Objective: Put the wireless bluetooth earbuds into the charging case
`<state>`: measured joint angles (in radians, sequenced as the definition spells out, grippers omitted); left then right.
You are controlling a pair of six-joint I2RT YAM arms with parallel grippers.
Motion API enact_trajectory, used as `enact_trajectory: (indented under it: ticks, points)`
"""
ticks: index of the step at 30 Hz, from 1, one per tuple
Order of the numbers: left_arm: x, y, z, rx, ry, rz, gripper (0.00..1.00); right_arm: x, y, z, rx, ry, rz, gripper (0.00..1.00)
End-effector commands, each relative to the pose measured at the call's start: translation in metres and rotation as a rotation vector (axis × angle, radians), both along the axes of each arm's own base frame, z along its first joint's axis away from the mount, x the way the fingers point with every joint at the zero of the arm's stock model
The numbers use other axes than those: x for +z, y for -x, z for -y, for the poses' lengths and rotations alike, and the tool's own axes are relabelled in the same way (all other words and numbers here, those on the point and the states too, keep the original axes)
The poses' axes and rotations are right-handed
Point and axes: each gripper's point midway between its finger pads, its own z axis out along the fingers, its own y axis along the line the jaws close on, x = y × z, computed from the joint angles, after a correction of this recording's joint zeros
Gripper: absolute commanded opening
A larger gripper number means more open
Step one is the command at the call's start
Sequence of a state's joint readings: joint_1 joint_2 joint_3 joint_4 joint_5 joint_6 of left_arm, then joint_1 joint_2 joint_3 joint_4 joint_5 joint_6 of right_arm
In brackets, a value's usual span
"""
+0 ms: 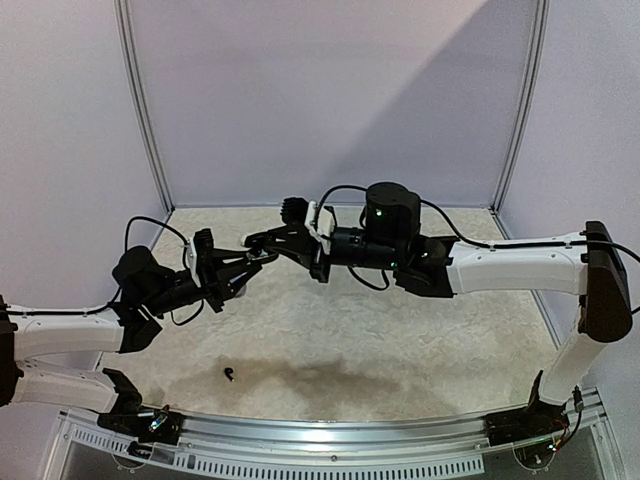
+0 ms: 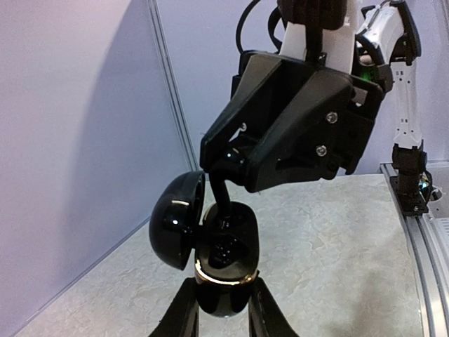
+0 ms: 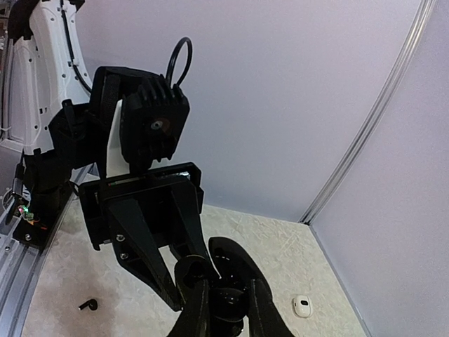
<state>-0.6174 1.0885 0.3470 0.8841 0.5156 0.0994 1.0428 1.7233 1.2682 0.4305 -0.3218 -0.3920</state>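
While hanging well above the bench point(image 1: 400, 330), facing each other tip to tip in mid-air: left fingers point(image 2: 186, 316) on one side, right fingers point(image 2: 238, 158) on the other. Clamping the case point(image 2: 226, 253) tight by its base in the left fingers, mouth facing the right ones, lid point(image 2: 174, 221) hinged open and hanging off to one side, clear of the way in. Pinching a black earbud point(image 2: 220, 193) in the all-but-closed right fingers, its long axis lying roughly in line with the case's mouth, far end touching or just entering the cavity; cannot tell whether seated. Judging the coming move as a short push along that same axis, the right arm being the one to make it and the left only bracing. Risking a snag on the case rim if tilting off that line. Having open air all round, bench edges and wall well apart from the meeting point. Lying loose on the bench: another black earbud point(image 1: 231, 374) nearer the left arm, and a small white case point(image 3: 302, 306) close to the foot of the wall.
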Motion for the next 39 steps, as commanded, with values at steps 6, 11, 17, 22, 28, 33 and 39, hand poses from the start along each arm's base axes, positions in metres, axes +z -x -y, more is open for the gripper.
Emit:
enact_trajectory:
  ticks: [6,11,17,22,28,33,39]
  points:
    - [0.017,0.001,0.003,-0.004,0.032,0.037,0.0,-0.016,-0.006,0.003,-0.05,0.056,0.024,0.0]
    - [0.018,0.001,0.003,-0.002,0.032,0.042,0.0,-0.012,-0.011,0.002,-0.075,0.045,0.036,0.0]
    - [0.017,0.001,0.002,0.004,0.03,0.044,0.0,-0.013,-0.013,0.0,-0.084,0.051,0.047,0.0]
    - [0.017,0.001,0.002,0.004,0.032,0.046,0.0,-0.011,-0.019,0.0,-0.116,0.047,0.069,0.0]
    - [0.018,0.001,0.002,0.006,0.032,0.05,0.0,-0.013,-0.019,-0.003,-0.126,0.06,0.09,0.0]
    - [0.018,0.001,0.002,0.007,0.032,0.053,0.0,-0.016,-0.018,-0.005,-0.117,0.085,0.095,0.0]
    - [0.017,0.001,0.001,0.008,0.032,0.049,0.0,-0.025,-0.014,-0.008,-0.113,0.126,0.098,0.01]
